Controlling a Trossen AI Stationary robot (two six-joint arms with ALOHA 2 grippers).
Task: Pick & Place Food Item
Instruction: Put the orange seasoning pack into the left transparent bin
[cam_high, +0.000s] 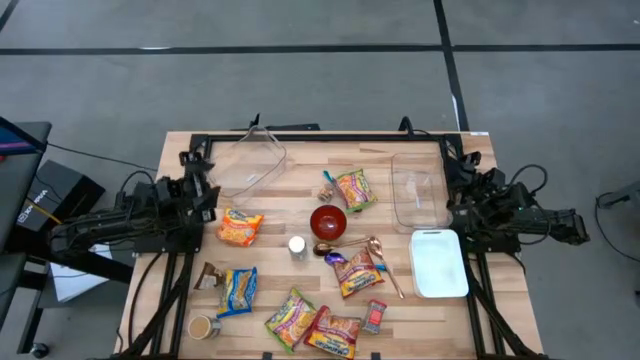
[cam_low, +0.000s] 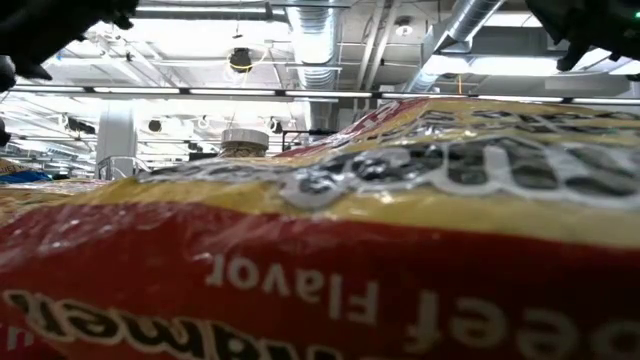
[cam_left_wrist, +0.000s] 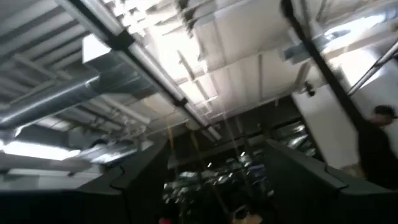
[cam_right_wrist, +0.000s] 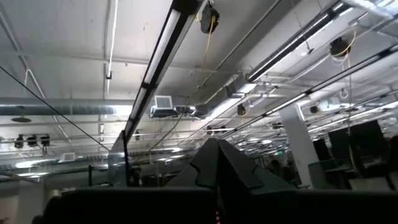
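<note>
Colours on the light wood table (cam_high: 420, 310)

Dark red bowl (cam_high: 328, 222) mid-table; orange snack pkt (cam_high: 239, 228) to its left, blue/yellow pkt (cam_high: 238, 290) below-left, green/yellow/red noodle pkts (cam_high: 353, 189) above-right & (cam_high: 290, 319) below; white tray (cam_high: 438, 263) to its right; clear tubs (cam_high: 418, 188), (cam_high: 247, 160) above it.

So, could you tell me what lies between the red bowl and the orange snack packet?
In the high view, only a small white cup sits between the red bowl and the orange snack packet.

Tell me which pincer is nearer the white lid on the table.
Right. The right pincer sits at the table's right edge just above the white lid; the left pincer is across the table at its left edge.
</note>
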